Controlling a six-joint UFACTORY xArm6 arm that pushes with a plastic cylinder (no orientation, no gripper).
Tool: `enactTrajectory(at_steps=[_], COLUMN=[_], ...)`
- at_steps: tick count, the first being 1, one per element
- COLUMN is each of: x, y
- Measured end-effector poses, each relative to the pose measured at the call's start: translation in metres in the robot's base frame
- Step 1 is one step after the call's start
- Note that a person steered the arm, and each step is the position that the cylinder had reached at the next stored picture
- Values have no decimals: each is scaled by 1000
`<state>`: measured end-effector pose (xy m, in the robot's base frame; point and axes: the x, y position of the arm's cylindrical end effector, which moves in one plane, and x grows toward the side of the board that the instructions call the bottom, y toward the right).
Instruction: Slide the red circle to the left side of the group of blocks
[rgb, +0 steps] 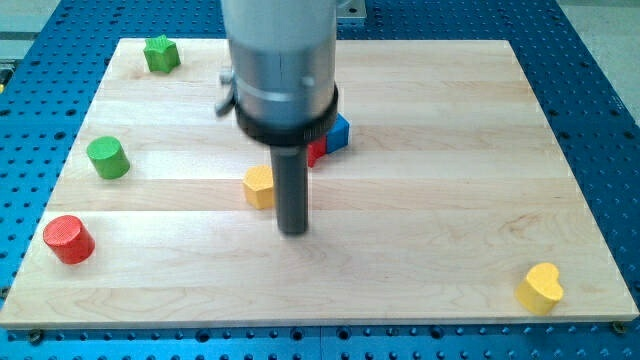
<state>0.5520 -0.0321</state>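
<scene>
My tip (293, 231) is resting on the board (420, 250), bare rod, no fingers to part or close, just right of the yellow block (259, 186). The red circle (68, 239) is sitting far to its left, near the edge. I am judging it best to circle round behind it, then push gently toward the group's left.

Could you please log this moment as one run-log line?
tip: right of yellow block, apart | red circle: board's lower left, untouched | green cylinder: left edge | red, blue blocks: behind rod
</scene>
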Motion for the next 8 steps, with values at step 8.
enactTrajectory(at_steps=[8], x=[6], y=[-228])
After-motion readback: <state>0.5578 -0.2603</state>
